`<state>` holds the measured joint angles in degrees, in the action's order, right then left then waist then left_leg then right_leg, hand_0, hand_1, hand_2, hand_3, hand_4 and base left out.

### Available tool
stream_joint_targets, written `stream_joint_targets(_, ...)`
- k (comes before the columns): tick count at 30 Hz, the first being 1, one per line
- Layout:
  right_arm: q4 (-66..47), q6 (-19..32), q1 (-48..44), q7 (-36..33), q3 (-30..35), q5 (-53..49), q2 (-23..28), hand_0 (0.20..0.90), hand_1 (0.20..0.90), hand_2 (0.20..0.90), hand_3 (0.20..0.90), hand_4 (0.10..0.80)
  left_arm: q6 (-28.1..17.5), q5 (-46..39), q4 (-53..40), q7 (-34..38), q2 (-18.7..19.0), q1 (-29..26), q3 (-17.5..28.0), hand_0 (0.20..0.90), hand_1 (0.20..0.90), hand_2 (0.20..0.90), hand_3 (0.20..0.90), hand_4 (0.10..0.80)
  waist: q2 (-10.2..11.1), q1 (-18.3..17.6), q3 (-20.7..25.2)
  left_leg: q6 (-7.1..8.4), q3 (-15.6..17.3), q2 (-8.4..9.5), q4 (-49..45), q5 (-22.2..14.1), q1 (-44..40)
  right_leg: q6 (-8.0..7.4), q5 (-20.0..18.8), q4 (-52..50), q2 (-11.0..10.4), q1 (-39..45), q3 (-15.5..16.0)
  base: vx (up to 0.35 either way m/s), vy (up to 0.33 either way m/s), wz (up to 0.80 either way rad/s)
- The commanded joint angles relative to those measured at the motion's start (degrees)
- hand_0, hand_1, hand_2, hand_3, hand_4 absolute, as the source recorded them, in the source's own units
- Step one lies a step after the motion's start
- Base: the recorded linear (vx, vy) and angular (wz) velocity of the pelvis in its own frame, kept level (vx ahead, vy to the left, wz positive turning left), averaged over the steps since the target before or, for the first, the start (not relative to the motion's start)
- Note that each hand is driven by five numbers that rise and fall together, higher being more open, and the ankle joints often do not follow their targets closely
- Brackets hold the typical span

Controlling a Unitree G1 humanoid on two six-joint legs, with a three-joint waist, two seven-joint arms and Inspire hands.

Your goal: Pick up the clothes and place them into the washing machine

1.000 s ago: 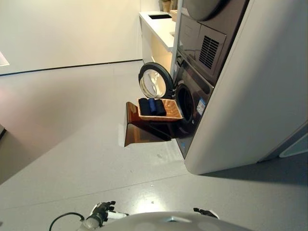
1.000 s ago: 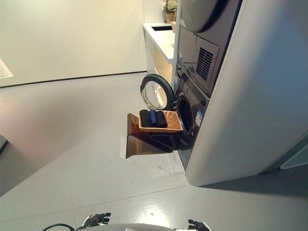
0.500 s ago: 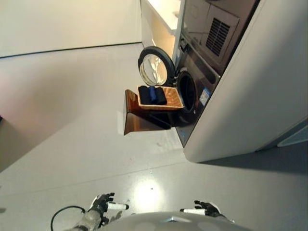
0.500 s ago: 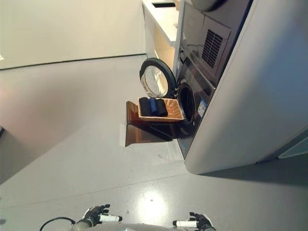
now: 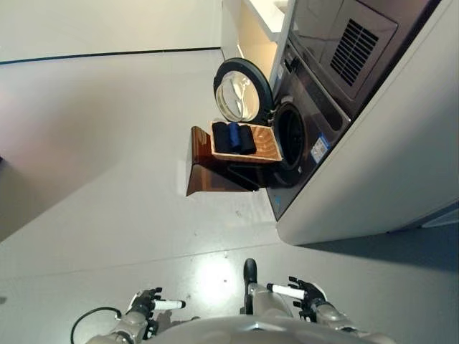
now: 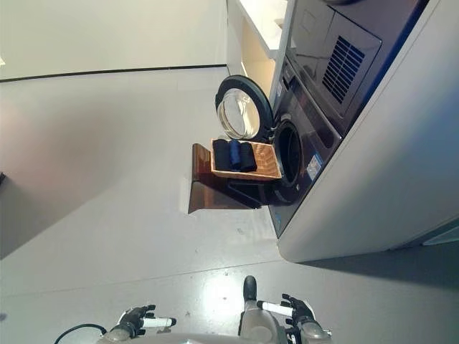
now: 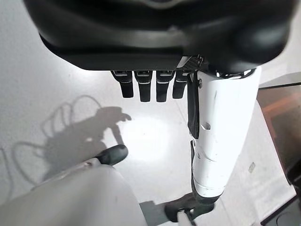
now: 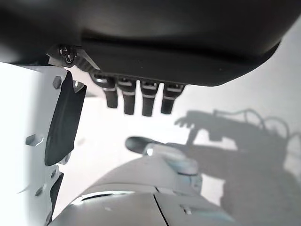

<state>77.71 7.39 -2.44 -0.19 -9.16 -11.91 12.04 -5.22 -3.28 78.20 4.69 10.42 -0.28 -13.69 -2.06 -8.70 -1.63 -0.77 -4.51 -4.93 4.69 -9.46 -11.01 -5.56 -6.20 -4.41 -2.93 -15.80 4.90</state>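
Note:
Dark navy and black clothes (image 5: 234, 137) lie folded in a shallow wicker basket (image 5: 263, 149). The basket rests on a low dark brown box (image 5: 208, 175) beside the washing machine (image 5: 308, 154). The machine's round door (image 5: 242, 92) stands open and its drum opening (image 5: 290, 136) faces the basket. My left hand (image 5: 147, 304) and right hand (image 5: 305, 292) hang low near my body, far from the basket. Both are open and empty, with straight fingers (image 7: 146, 87) and white-covered thumbs, as the right wrist view (image 8: 141, 99) also shows.
A second appliance (image 5: 344, 43) is stacked above the washer in a tall white cabinet (image 5: 401, 143). A white counter (image 5: 269, 11) stands behind it. Bare grey floor (image 5: 107, 179) lies between me and the box.
The whole picture has shifted as the camera moved. Both hands show more fully at the bottom now. The clothes, basket and door have not moved.

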Motion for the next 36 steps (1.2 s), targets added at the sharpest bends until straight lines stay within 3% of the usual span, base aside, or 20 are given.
stream_joint_targets(1,3.07,-1.22,2.7,-1.83,-2.41,0.8,2.9,0.9,0.9,0.9,0.9,0.8,-2.51,-1.96,-2.83,1.22,0.47,-4.27,0.57,0.9,0.9,0.9,0.9,0.8,0.05,-1.46,-0.19,3.0,-0.57,0.99,-10.03,2.08,-8.5,-0.18,-4.61,1.67,2.72,-3.49,-3.56,0.262,-0.183,0.79)
stream_joint_targets(2,3.07,-1.22,2.7,-1.83,-2.41,0.8,2.9,0.9,0.9,0.9,0.9,0.8,-2.51,-1.96,-2.83,1.22,0.47,-4.26,0.57,0.9,0.9,0.9,0.9,0.8,0.05,-1.46,-0.18,3.0,-0.57,0.99,-10.03,2.07,-8.49,-0.18,-4.61,1.67,2.72,-3.49,-3.56,0.34,-0.279,0.64)
stream_joint_targets(3,2.47,-0.91,2.46,-1.82,-3.05,0.51,3.1,0.9,0.9,0.9,0.9,0.8,-2.57,-3.23,-3.71,0.84,0.09,-4.58,-0.2,0.9,0.9,0.9,0.9,0.8,0.14,-1.21,-0.03,4.73,0.28,-0.31,-19.94,10.36,-3.96,1.79,-2.95,1.57,4.27,-0.63,-3.15,0.363,-0.319,0.12)
stream_joint_targets(4,1.73,-0.71,2.03,-1.8,-3.46,-0.1,3.31,0.9,0.9,0.9,0.9,0.8,-2.77,-3.72,-4.89,0.44,0.29,-4.93,-0.73,0.9,0.9,0.9,0.9,0.8,0.38,-0.65,-0.42,4.84,0.12,-0.68,-27.6,13.31,-0.67,3.36,-1.22,1.32,5.08,1.1,-3.16,0.495,-0.43,0.05)
stream_joint_targets(5,1.0,-0.55,1.4,-1.72,-3.81,-0.53,3.62,0.9,0.9,0.9,0.9,0.8,-2.73,-3.48,-5.6,0.44,0.59,-5.28,-1.21,0.9,0.9,0.9,0.9,0.8,1.25,-0.04,-1.09,4.3,-0.9,0.65,-34.25,15.32,2.42,4.53,0.0,1.35,5.38,3.1,-3.78,0.381,-0.33,-0.08)
stream_joint_targets(7,0.02,-0.28,0.14,-1.78,-4.63,-0.7,4.09,0.9,0.9,0.9,0.9,0.8,-2.84,-4.01,-5.53,1.06,0.96,-5.97,-0.9,0.9,0.9,0.9,0.9,0.8,3.0,1.88,-2.99,3.53,-0.81,2.71,-44.52,15.68,8.54,5.63,1.33,1.75,5.01,6.96,-5.05,0.347,-0.283,-0.31)
stream_joint_targets(9,-0.49,-0.19,-0.76,-1.88,-5.05,-0.94,4.32,0.9,0.9,0.9,0.9,0.8,-3.01,-4.54,-5.49,1.57,1.25,-6.04,-0.33,0.9,0.9,0.9,0.9,0.8,3.71,2.68,-3.59,2.46,0.82,1.8,-45.34,14.63,10.23,5.84,2.24,1.67,5.14,8.35,-5.54,0.295,-0.171,-0.49)
stream_joint_targets(10,-0.92,0.21,-1.52,-2.6,-5.46,-1.67,4.27,0.9,0.9,0.9,0.9,0.8,-3.28,-5.31,-5.25,2.07,1.65,-5.51,0.28,0.9,0.9,0.9,0.9,0.8,5.1,5.08,-4.62,1.29,3.25,1.87,-44.45,11.8,17.28,6.51,4.0,1.55,5.06,11.16,-7.07,0.219,-0.08,-0.31)
stream_joint_targets(11,-0.92,0.21,-1.52,-2.6,-5.46,-1.67,4.26,0.9,0.9,0.9,0.9,0.8,-3.28,-5.31,-5.25,2.07,1.65,-5.51,0.28,0.9,0.9,0.9,0.9,0.8,5.12,5.07,-4.59,1.29,3.24,1.89,-44.43,11.83,17.3,6.51,4.01,1.55,5.04,11.14,-7.07,0.501,-0.108,-0.28)
stream_joint_targets(12,-1.52,0.86,-2.07,-2.84,-5.64,-2.5,4.47,0.9,0.9,0.9,0.9,0.8,-3.59,-5.93,-4.93,2.99,1.88,-4.72,1.29,0.9,0.9,0.9,0.9,0.8,5.56,7.33,-5.2,0.66,4.77,3.4,-39.01,9.74,24.28,6.09,5.51,2.43,5.66,15.01,-9.03,0.413,-0.015,-0.23)
stream_joint_targets(16,-1.77,1.62,-1.69,-3.21,-5.17,-3.54,4.25,0.9,0.9,0.9,0.9,0.8,-3.86,-7.97,-3.67,3.46,1.75,-2.94,3.76,0.9,0.9,0.9,0.9,0.8,3.85,9.81,-4.45,2.86,3.79,1.03,-9.48,16.26,24.9,4.93,8.83,5.28,7.09,21.62,-11.52,0.546,0.067,-0.46)
stream_joint_targets(18,-1.14,1.65,-1.67,-3.17,-4.3,-4.62,4.18,0.9,0.9,0.9,0.9,0.8,-3.64,-8.24,-2.12,3.3,1.23,-2.57,4.57,0.9,0.9,0.9,0.9,0.8,2.91,10.8,-3.87,3.47,2.98,1.8,-0.62,18.27,26.06,4.86,10.78,6.64,7.47,24.68,-13.2,0.497,0.092,-0.73)
stream_joint_targets(24,-0.98,1.29,-2.23,-1.55,-2.79,-6.22,4.35,0.9,0.9,0.9,0.9,0.8,-3.35,-7.08,-0.16,1.94,2.11,0.04,6.13,0.9,0.9,0.9,0.9,0.8,2.78,13.02,-0.53,3.39,2.4,2.92,-1.89,21.27,25.49,3.44,14.41,5.48,4.4,30.1,-16.03,0.451,0.162,-0.9)
stream_joint_targets(26,-0.88,1.09,-2.58,-0.84,-1.13,-7.42,4.26,0.9,0.9,0.9,0.9,0.8,-3.0,-4.26,0.53,1.43,3.6,0.07,5.46,0.9,0.9,0.9,0.9,0.8,4.58,13.9,0.9,1.28,3.97,4.67,-5.1,17.84,24.32,-0.07,9.66,-5.33,1.25,27.41,-14.72,0.416,0.155,-0.36)
stream_joint_targets(28,-2.31,1.0,-3.69,-0.27,-1.52,-7.51,4.65,0.9,0.9,0.9,0.9,0.8,-2.87,-4.42,-0.33,1.19,5.06,-0.77,5.19,0.9,0.9,0.9,0.9,0.8,3.75,13.31,-0.33,-0.22,4.12,4.8,-6.37,15.69,22.84,-2.24,2.43,-18.26,2.44,21.34,-14.67,0.26,0.133,-0.08)
stream_joint_targets(30,-3.46,0.95,-5.42,-0.14,-2.56,-6.81,4.79,0.9,0.9,0.9,0.9,0.8,-3.05,-4.66,-1.54,1.36,6.19,-2.16,4.71,0.9,0.9,0.9,0.9,0.8,2.35,12.19,-2.51,-1.07,3.58,4.41,-7.49,14.26,21.04,-3.01,1.26,-28.03,4.51,15.05,-11.47,0.156,0.148,-0.09)
stream_joint_targets(32,-3.92,0.92,-6.6,-0.63,-2.82,-6.23,4.61,0.9,0.9,0.9,0.9,0.8,-3.16,-4.75,-1.34,1.65,6.68,-3.11,4.37,0.9,0.9,0.9,0.9,0.8,1.08,12.08,-3.72,-1.46,3.97,4.26,-7.25,13.34,18.89,-1.31,4.48,-28.12,1.14,9.91,-3.0,0.183,0.121,0.08)
stream_joint_targets(34,-3.52,0.34,-8.32,-1.32,-3.94,-4.52,4.89,0.9,0.9,0.9,0.9,0.8,-3.25,-5.01,-1.5,1.84,6.04,-3.46,3.86,0.9,0.9,0.9,0.9,0.8,0.43,12.81,-3.69,-0.18,4.35,3.95,-6.76,11.25,15.89,0.72,9.74,-15.34,-4.27,9.58,8.75,0.266,-0.028,-0.01)
stream_joint_targets(35,-3.02,0.0,-8.81,-1.72,-4.09,-3.9,4.81,0.9,0.9,0.9,0.9,0.8,-3.33,-4.23,-1.64,1.85,5.76,-3.56,3.76,0.9,0.9,0.9,0.9,0.8,1.78,13.7,-3.13,0.43,5.07,5.06,-6.71,10.14,15.19,0.74,8.31,-6.42,-5.84,10.74,12.06,0.264,-0.104,-0.15)
stream_joint_targets(36,-3.01,-0.06,-9.18,-1.83,-4.46,-3.72,4.97,0.9,0.9,0.9,0.9,0.8,-3.35,-4.02,-1.69,1.6,5.43,-4.07,3.15,0.9,0.9,0.9,0.9,0.8,1.56,12.84,-3.83,-0.07,4.14,5.07,-8.17,9.18,14.69,0.09,7.61,-7.82,-5.69,11.03,6.63,0.25,-0.104,-0.19)
